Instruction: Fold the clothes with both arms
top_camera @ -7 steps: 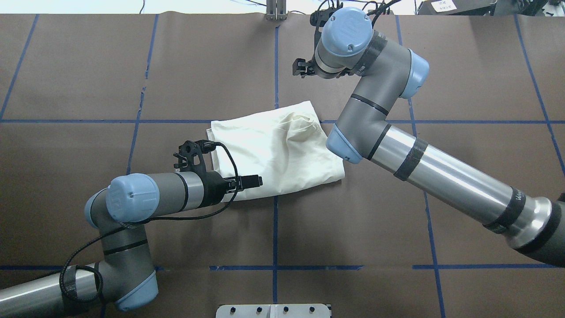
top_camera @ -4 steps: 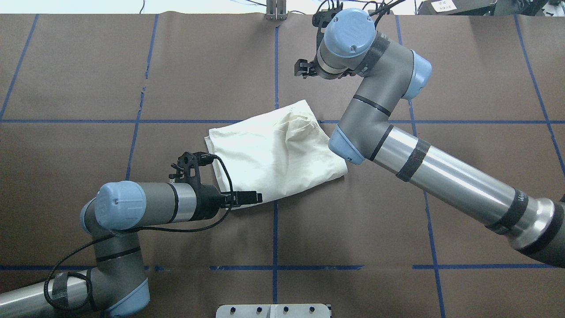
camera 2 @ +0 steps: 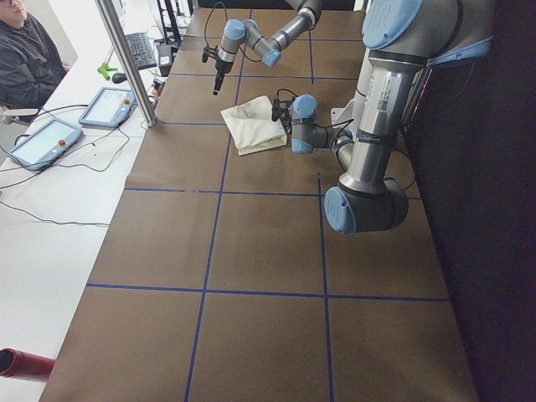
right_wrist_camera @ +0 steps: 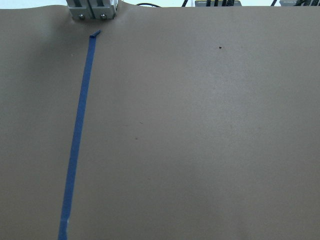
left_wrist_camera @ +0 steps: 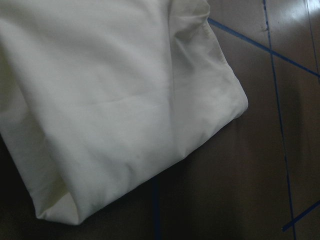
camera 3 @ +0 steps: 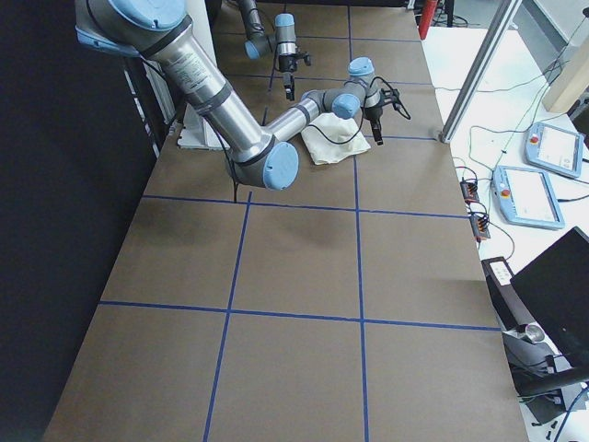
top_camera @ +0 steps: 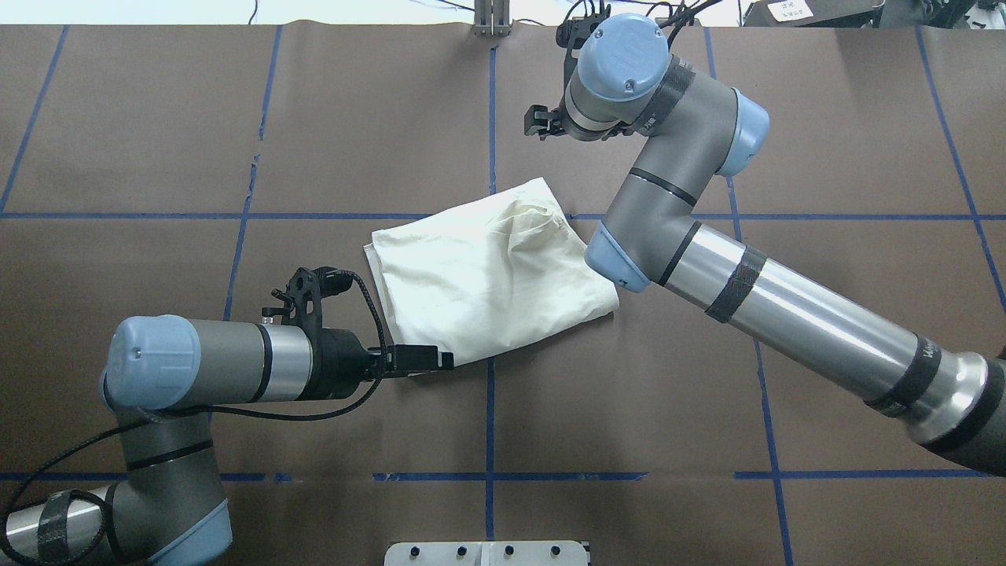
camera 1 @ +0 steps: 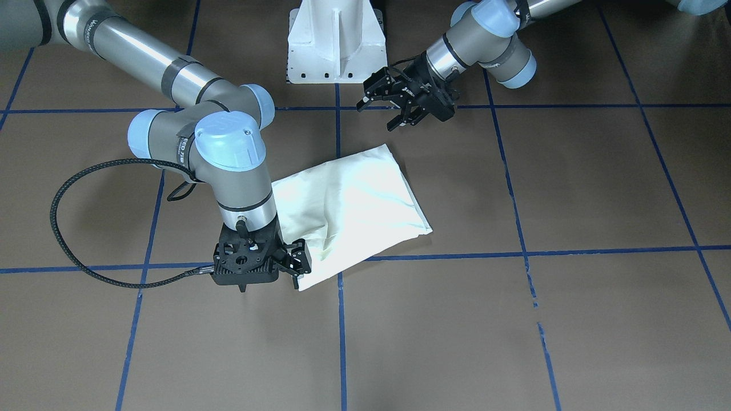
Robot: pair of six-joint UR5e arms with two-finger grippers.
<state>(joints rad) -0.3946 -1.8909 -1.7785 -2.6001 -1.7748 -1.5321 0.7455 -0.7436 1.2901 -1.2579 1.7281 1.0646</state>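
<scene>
The clothes (top_camera: 487,267) lie as one folded cream bundle, plain side up, in the middle of the brown table (top_camera: 157,141). They also show in the front view as clothes (camera 1: 348,211) and fill the left wrist view as clothes (left_wrist_camera: 115,100). My left gripper (top_camera: 444,360) is raised and tilted at the bundle's near corner. In the front view the left gripper (camera 1: 381,112) is open and holds nothing. My right gripper (top_camera: 534,123) hangs beyond the far corner, off the cloth. In the front view the right gripper (camera 1: 297,264) looks open, and its wrist camera shows only bare table.
The white pedestal base (camera 1: 337,40) stands at the robot's side. A metal bracket (top_camera: 491,20) sits at the far edge. Blue tape lines (top_camera: 489,409) grid the mat. A side bench holds control tablets (camera 2: 46,138), and a person (camera 2: 25,50) sits beside it.
My left arm has drawn back toward the robot, sliding its gripper from over the bundle's near-left edge to its near corner. The bundle's left corner shifted slightly. The right arm barely moved.
</scene>
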